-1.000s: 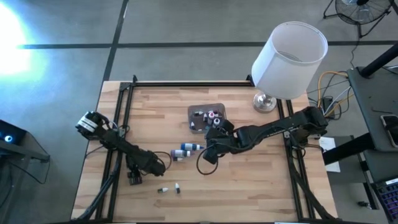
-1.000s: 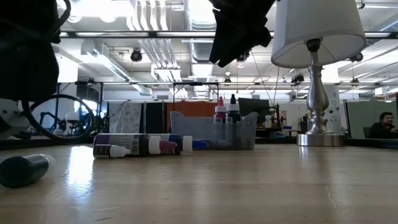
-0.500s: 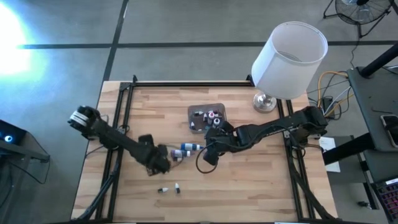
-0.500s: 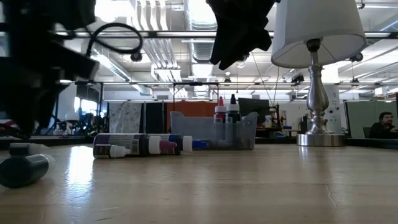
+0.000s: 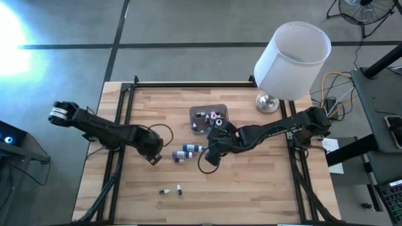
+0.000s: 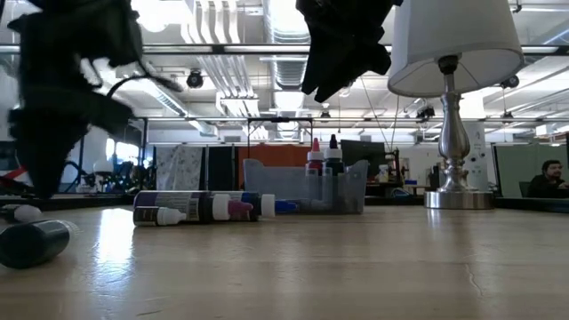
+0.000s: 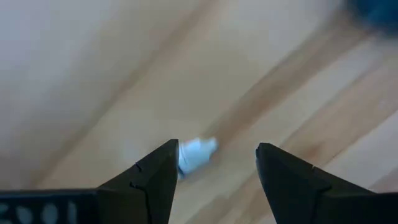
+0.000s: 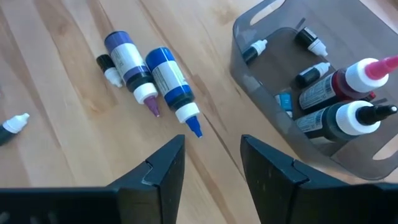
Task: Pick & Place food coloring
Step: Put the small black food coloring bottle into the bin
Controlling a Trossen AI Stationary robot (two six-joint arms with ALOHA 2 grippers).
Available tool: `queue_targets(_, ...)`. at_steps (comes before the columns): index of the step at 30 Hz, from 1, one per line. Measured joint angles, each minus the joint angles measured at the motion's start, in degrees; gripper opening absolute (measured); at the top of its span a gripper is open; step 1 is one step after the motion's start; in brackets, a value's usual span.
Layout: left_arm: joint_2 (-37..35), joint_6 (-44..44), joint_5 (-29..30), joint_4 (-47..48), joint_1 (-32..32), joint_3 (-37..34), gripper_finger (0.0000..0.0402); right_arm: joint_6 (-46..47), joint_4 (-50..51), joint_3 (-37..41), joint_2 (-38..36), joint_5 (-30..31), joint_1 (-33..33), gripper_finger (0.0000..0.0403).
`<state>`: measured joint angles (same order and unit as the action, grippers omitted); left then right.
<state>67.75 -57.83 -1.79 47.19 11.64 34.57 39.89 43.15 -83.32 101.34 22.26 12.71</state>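
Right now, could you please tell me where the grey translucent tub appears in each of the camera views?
High view: tub at the table's middle, toward the far edge.
Low view: centre of the picture, left of the lamp.
Left wrist view: not in it.
Right wrist view: upper right, bottles inside.
Shared landmark: the lying bottles beside it, seen in all but the left wrist view.

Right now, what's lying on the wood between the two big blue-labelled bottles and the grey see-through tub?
Nothing: in the right wrist view, bare wooden table separates the two big blue-labelled bottles from the grey translucent tub. The right claw hovers open above that gap.
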Motion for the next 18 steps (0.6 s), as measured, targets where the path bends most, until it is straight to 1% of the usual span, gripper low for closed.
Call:
queue_targets(3,-0.04,-2.04,-0.61,-0.16,0.08,-3.16,0.0192,-0.11,0.07,0.26,0.00,-0.02,0.02,0.0144)
queue_targets(6,-0.30,-1.29,0.03,-0.71,0.09,-3.56,0.0192,-0.37,0.09,0.53,0.00,0.00,0.02,0.0141)
queue_targets(8,-0.37,1.97,0.50,-0.60,0.10,-3.34,0.0192,-0.43,-0.01,0.89,0.00,0.00,0.00,0.0141)
queue_targets(13,-0.35,16.15,0.49,0.36,0.90,-1.29,0.0192,-0.45,-0.01,1.93,0.00,-0.13,-0.17,0.0146)
queue_targets(15,-0.39,19.26,-1.18,1.35,2.48,0.20,0.0192,-0.05,-0.02,2.40,0.00,-0.97,-0.17,0.0145)
queue_targets(18,-0.37,19.83,-3.79,1.76,7.59,2.60,0.0192,1.24,-0.08,3.34,0.00,-1.77,-0.13,0.0143)
